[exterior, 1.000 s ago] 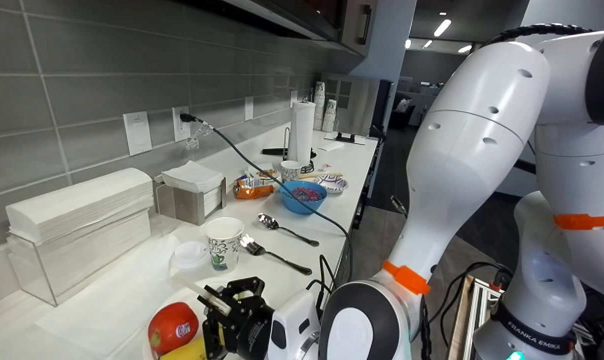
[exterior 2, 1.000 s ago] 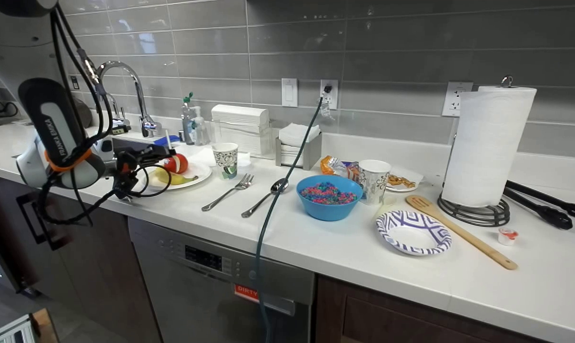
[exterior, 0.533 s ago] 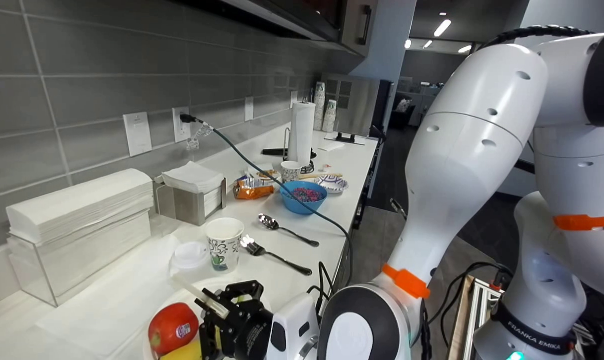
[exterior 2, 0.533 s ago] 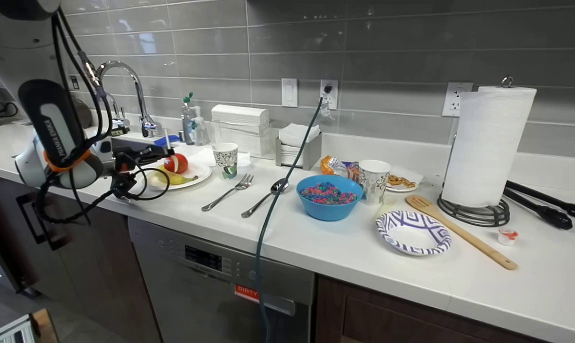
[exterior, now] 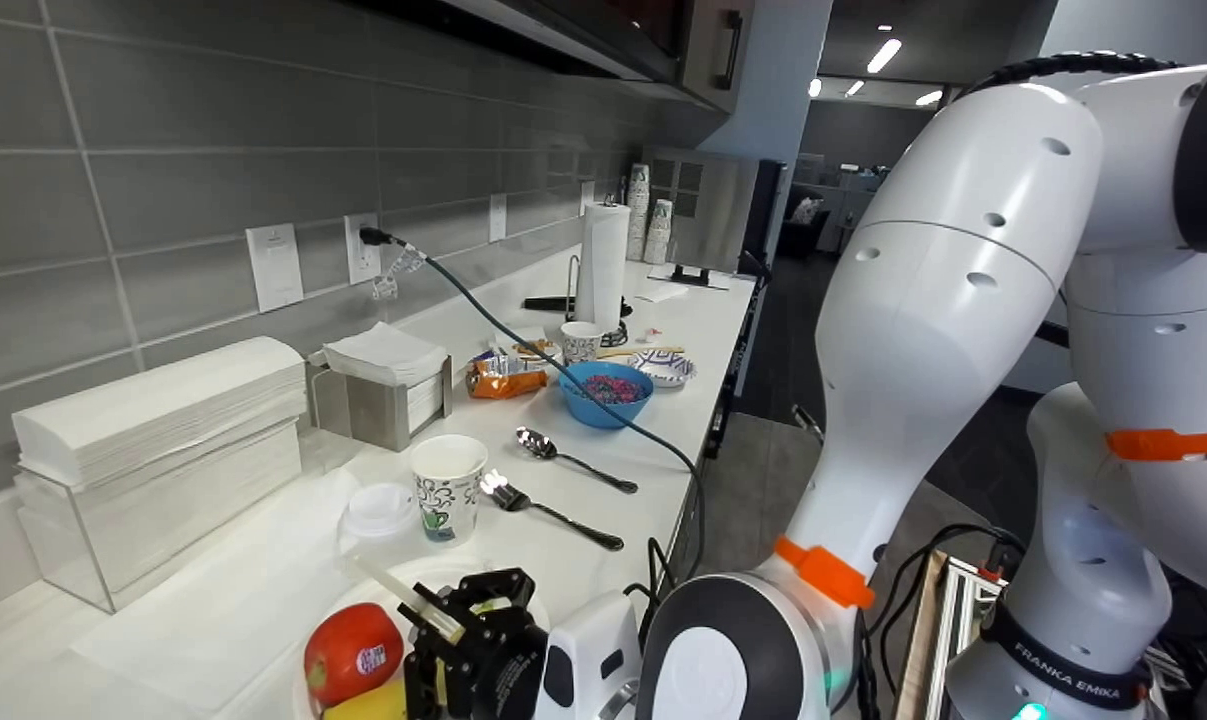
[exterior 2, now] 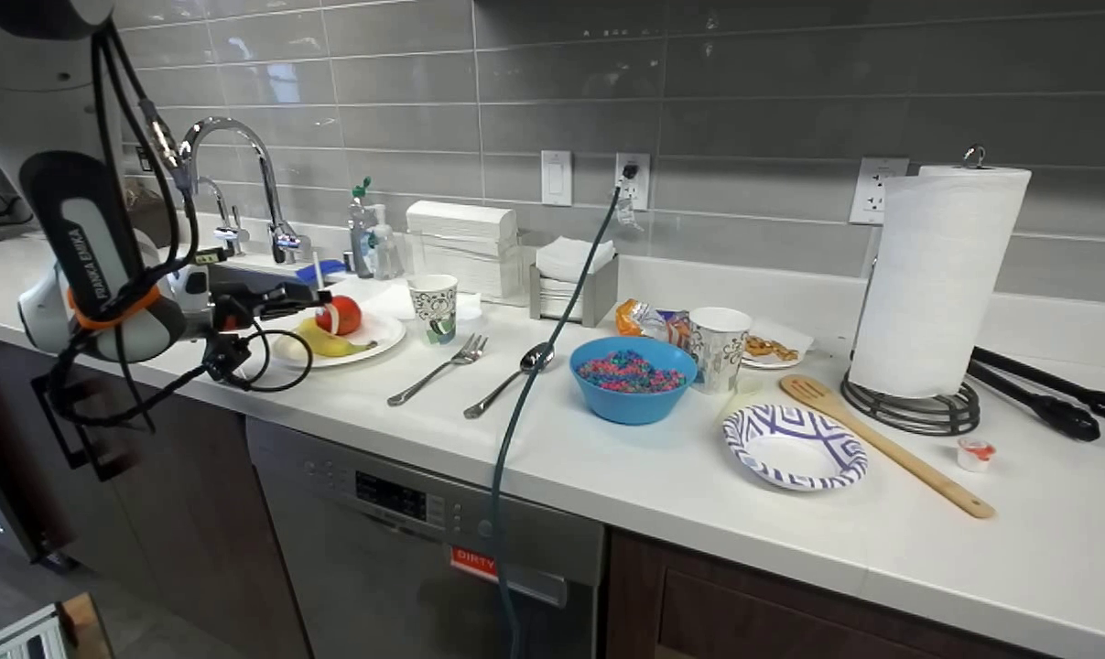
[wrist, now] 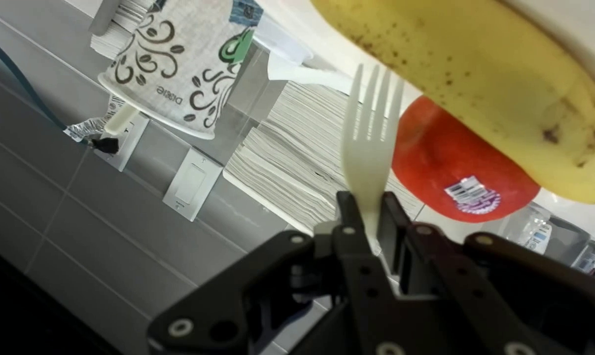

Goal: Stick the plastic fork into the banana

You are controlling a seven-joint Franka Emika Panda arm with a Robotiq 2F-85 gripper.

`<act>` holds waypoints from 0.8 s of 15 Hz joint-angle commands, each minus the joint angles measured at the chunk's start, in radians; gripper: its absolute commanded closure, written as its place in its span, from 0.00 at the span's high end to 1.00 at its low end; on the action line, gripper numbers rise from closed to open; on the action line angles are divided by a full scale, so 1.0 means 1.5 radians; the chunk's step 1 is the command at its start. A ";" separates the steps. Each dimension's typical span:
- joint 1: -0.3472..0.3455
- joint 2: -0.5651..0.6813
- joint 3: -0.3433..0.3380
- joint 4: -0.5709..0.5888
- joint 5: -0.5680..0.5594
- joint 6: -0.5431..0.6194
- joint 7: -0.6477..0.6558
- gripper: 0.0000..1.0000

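Note:
My gripper is shut on the pale plastic fork, which stands between its fingertips. In the wrist view the tines point up, close beside the yellow banana. I cannot tell whether they touch it. In an exterior view the gripper is above the plate's left side, with the fork roughly upright in it. The banana lies on the white plate in front of the red fruit. In an exterior view, part of the banana is hidden by the gripper.
A paper cup stands right of the plate. A metal fork, a spoon and a blue bowl lie farther along the counter. A cable crosses it. The sink is behind the gripper.
In an exterior view the gripper has moved slightly left and down with the fork, and more of the banana shows. The red fruit and plate have shifted slightly.

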 commanded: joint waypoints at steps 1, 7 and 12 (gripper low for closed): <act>-0.006 0.015 0.010 0.004 0.036 0.018 0.022 0.04; -0.010 0.014 0.015 0.002 0.084 0.030 0.045 0.04; -0.011 0.016 0.014 0.006 0.104 0.040 0.056 0.04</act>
